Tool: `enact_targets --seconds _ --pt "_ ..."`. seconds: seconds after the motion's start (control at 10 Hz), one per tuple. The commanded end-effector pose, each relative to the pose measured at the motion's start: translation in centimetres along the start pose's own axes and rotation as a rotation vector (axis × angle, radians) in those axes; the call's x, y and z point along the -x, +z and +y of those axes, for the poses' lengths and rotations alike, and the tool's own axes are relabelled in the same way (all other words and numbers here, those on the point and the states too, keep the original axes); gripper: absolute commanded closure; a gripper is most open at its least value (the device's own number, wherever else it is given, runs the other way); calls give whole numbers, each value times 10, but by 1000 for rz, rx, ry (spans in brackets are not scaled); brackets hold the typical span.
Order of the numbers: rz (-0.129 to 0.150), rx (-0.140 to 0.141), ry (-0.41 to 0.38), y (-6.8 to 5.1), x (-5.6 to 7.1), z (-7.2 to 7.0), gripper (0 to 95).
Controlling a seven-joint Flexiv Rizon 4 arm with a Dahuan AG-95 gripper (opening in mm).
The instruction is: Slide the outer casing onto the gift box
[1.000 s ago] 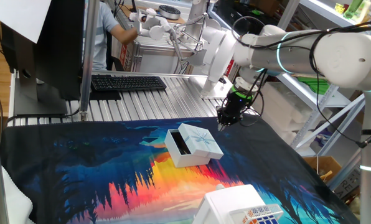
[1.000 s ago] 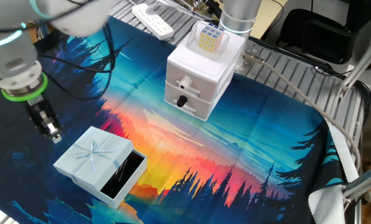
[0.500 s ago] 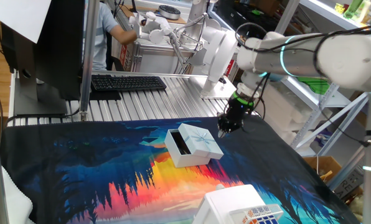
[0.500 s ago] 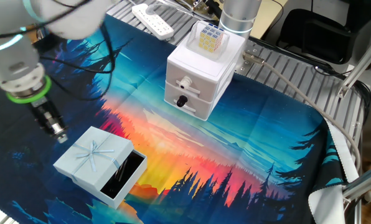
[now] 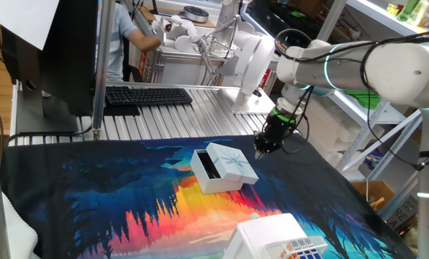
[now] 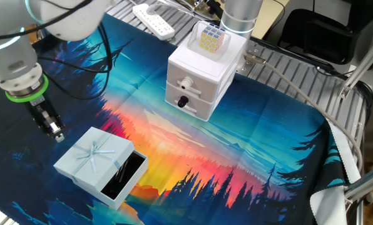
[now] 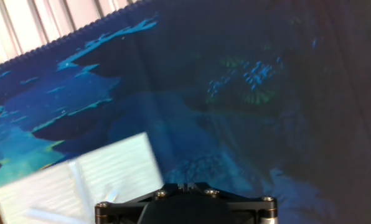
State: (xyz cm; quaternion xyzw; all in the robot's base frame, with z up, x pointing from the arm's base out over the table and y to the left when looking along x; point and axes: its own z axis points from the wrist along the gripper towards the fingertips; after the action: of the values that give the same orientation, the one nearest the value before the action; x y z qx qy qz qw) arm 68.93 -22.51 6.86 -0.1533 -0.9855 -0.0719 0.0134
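The outer casing [image 5: 232, 163], white with a pale-blue ribbon pattern, lies on the colourful mat and partly covers the gift box [image 5: 206, 168]. The gift box's dark interior sticks out at one end. In the other fixed view the casing [image 6: 91, 155] sits at the lower left, with the tray's dark opening [image 6: 125, 175] on its right. My gripper [image 5: 260, 150] hangs just beside the casing's closed end, close above the mat, with its fingers together and empty; it also shows in the other fixed view [image 6: 56, 133]. The hand view shows the casing [image 7: 79, 180] at the lower left.
A larger white drawer box with a colourful cube on top stands farther along the mat and also shows at the front in one fixed view [image 5: 272, 241]. A keyboard [image 5: 148, 95] and a power strip [image 6: 153, 20] lie on the metal table past the mat's edge.
My gripper has drifted a little lower and sideways beside the casing. The casing and the gift box have not moved.
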Motion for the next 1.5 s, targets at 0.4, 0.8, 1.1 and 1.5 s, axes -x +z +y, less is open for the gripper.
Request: enact_targets --seconds 0.4,0.8,1.1,1.5 --pt "-14 5 -7 4 -12 -2 950" --pt "-16 15 -4 10 -13 0 950" --pt "-22 15 8 12 -16 6 950" --pt "-29 11 18 25 -23 9 950"
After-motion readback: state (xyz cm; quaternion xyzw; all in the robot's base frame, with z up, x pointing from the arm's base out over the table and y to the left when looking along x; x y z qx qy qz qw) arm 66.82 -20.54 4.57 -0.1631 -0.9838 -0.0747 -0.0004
